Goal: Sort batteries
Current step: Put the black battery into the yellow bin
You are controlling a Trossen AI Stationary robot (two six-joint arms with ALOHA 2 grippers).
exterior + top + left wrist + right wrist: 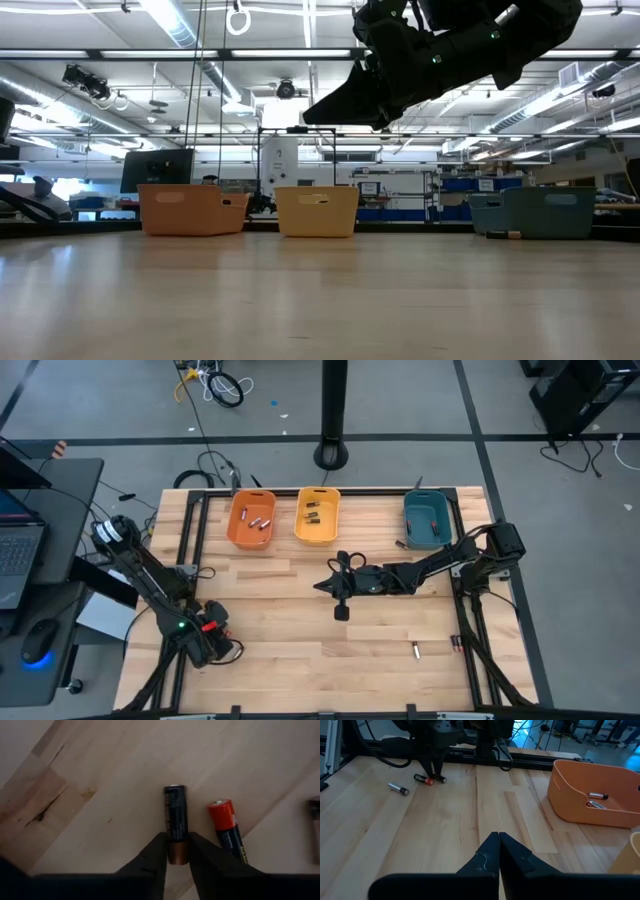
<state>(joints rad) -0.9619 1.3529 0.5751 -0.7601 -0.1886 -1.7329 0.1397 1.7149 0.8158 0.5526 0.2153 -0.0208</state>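
At the table's near left corner, my left gripper (pixel 218 644) points down, its fingers closed on a black battery (pixel 175 812) with a copper end that lies flat on the wood. A red-ended battery (pixel 226 827) lies beside it, and another (pixel 315 815) shows at the picture's edge. In the right wrist view a silvery battery (pixel 398 788) lies nearby. My right gripper (pixel 498 840) hovers shut above the table's middle (pixel 328 587), touching nothing. My left gripper pinches the black battery's copper end (pixel 178 854) between its two fingers (pixel 155 852). The fingers come from above, pointing down, and lie across the battery. The battery lies along the table top, its black end sticking out past the fingertips.
Along the far edge stand an orange bin (pixel 251 520) and a yellow bin (pixel 318 517), each with batteries inside, and a teal bin (pixel 426 520). Loose batteries (pixel 416 650) lie near the near right corner. A black frame borders the table.
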